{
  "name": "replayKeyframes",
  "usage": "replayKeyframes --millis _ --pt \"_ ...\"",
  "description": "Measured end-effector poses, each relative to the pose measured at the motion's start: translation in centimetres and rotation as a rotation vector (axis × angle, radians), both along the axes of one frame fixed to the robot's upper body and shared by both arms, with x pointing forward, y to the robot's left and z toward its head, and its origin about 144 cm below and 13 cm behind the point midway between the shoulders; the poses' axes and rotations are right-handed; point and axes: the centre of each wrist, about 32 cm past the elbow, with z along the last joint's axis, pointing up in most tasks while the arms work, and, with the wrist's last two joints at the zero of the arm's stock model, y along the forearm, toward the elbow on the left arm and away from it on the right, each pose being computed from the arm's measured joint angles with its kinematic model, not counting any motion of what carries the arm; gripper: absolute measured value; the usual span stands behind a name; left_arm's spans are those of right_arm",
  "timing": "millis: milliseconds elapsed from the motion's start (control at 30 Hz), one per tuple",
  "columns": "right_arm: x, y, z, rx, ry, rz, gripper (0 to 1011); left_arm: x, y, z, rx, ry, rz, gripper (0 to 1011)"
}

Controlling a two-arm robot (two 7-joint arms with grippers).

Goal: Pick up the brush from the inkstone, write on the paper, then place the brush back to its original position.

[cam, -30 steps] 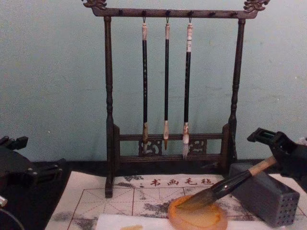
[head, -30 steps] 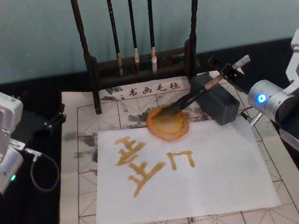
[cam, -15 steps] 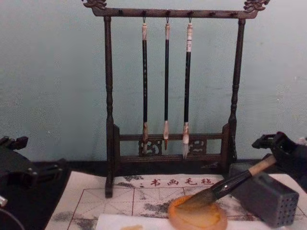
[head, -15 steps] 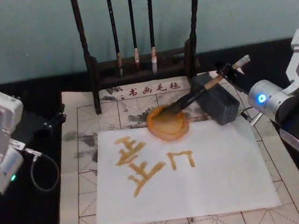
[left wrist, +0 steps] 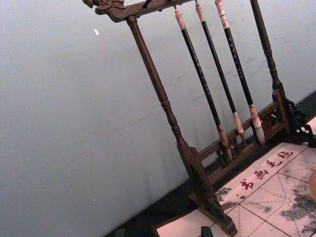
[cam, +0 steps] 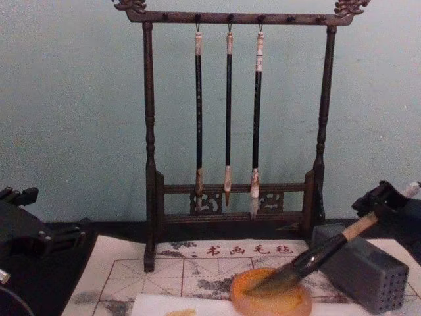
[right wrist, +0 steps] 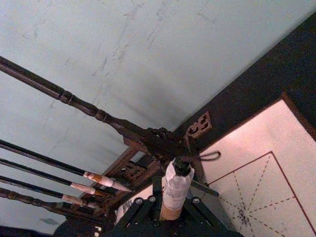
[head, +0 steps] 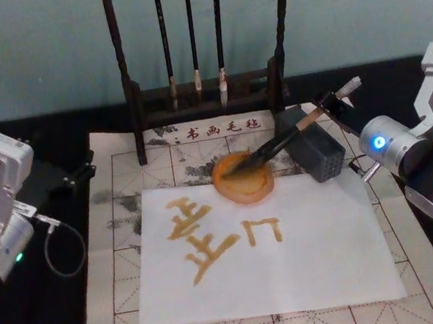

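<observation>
You can read one line of print: four red characters, 书画毛毡, along the far edge of the felt mat, just in front of the brush rack. They also show in the chest view. The paper carries three groups of brushed orange-brown strokes; I cannot read them with certainty.

Rack top cropped by head view's upper edge. Chest view's bottom edge cuts the inkstone near rim and most of the paper. Brush tip merges with the dish, unresolvable. Right gripper partly off-frame.
</observation>
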Motion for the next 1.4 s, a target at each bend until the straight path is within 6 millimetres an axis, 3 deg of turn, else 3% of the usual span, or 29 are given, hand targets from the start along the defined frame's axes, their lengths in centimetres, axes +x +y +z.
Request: replayKeyframes --millis 467,1400 --pt "0.0 0.0 0.0 0.0 0.0 0.0 19 0.0 0.0 0.0 0.0 0.0 0.0 1001" --pt "-0.07 0.54 0.48 0.001 -0.04 -0.008 15 0.0 0.0 0.0 0.0 0.0 0.0 1001"
